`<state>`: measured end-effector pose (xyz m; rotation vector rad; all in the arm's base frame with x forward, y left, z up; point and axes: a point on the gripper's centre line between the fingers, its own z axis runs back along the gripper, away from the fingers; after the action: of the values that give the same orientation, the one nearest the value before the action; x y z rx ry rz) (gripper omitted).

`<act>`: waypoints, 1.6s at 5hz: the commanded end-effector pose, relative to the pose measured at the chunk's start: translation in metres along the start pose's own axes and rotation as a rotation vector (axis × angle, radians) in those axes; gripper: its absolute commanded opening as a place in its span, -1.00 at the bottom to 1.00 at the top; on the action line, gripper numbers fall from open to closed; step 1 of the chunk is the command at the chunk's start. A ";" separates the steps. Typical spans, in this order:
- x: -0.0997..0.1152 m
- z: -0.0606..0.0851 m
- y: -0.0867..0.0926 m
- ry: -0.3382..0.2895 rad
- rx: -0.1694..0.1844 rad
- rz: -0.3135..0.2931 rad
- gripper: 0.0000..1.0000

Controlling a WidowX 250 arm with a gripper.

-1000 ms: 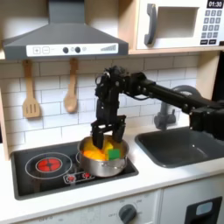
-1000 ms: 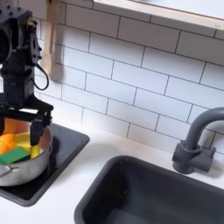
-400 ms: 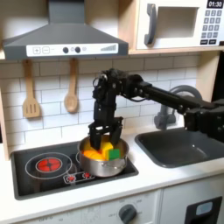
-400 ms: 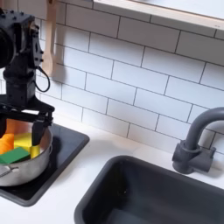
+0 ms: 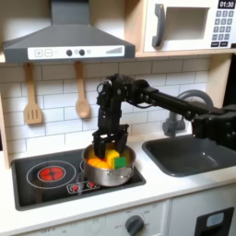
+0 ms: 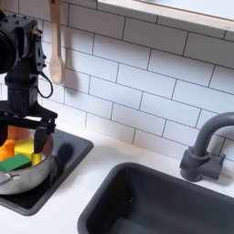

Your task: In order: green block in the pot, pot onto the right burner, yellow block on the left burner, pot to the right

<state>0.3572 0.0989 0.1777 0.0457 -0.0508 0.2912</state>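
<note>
1. One pot [image 5: 109, 169] sits on the burner at the first exterior view's right, so the drag looks done; the green block [image 6: 15, 163] lies inside it beside an orange piece [image 6: 6, 149].
2. Yellow shows in the pot (I take it for the yellow block [image 5: 109, 159], though it is small and partly hidden).
3. Just above, the gripper [image 6: 25, 132] hangs with its jaws spread and empty, straddling the pot's contents, apparently lined up to pinch the yellow block.
4. Across the cooktop, the red-ringed burner [image 5: 50, 172] lies bare, the likely drop spot.
</note>
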 end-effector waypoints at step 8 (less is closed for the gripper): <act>0.005 -0.009 0.000 -0.005 -0.012 0.031 1.00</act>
<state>0.3608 0.0979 0.1678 0.0298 -0.0528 0.3156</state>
